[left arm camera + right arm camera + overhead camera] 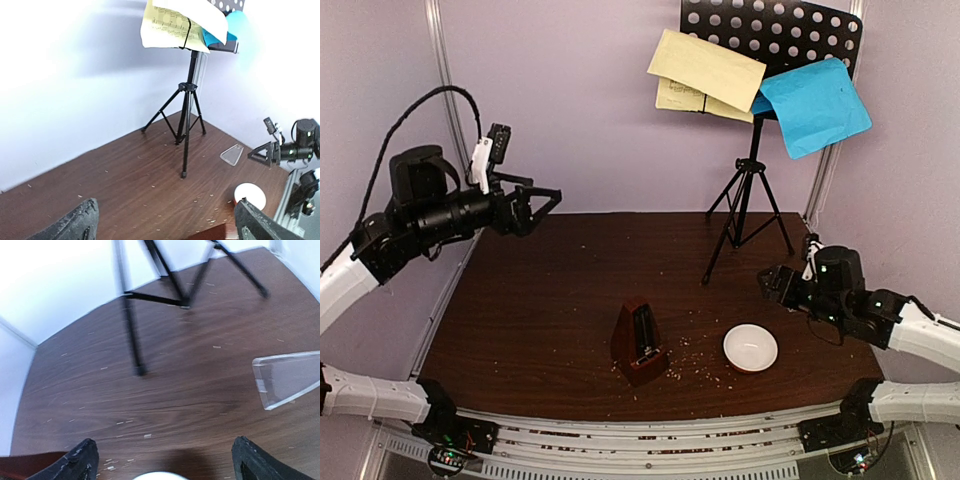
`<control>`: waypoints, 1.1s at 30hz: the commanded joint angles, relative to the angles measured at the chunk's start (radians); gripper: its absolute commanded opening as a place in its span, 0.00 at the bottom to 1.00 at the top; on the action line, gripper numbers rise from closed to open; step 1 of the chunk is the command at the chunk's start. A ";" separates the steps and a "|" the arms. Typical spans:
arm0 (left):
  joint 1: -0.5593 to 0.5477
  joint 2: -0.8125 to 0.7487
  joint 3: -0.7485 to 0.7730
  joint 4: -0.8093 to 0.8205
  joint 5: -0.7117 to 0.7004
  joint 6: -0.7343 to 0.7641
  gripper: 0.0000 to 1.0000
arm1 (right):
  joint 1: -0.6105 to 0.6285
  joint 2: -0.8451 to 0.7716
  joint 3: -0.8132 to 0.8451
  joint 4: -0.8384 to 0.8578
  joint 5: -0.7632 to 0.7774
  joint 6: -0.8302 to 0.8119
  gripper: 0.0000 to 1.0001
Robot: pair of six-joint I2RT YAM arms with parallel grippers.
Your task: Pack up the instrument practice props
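Note:
The black tripod music stand (748, 195) stands at the back right of the table, its perforated desk (775, 28) on top. Pale yellow music sheets (705, 72) and a bright blue sheet (815, 105) rest on the desk. The brown pyramid metronome (640, 343) stands near the front centre, uncovered. Its clear triangular cover (287, 377) lies flat on the table, to the right of the tripod's feet. My left gripper (548, 205) hovers open, high at the left, holding nothing. My right gripper (767, 283) sits low and open near the cover (232, 154), also holding nothing.
A small round white bowl (750, 348) stands to the right of the metronome, just below my right gripper. Pale crumbs (700, 368) are scattered over the dark wooden table (540, 310). Pale walls close in the back and both sides.

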 commanded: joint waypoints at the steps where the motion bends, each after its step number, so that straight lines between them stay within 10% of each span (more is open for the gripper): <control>1: 0.046 0.120 0.116 -0.182 0.040 0.194 0.98 | -0.227 0.015 -0.059 -0.062 -0.214 -0.077 0.96; 12: 0.157 0.174 -0.028 0.087 0.089 0.193 0.98 | -0.653 0.310 -0.044 -0.015 -0.395 -0.079 1.00; 33: 0.167 0.161 -0.131 0.114 -0.059 0.202 0.98 | -0.700 0.542 0.126 -0.062 -0.100 -0.083 0.77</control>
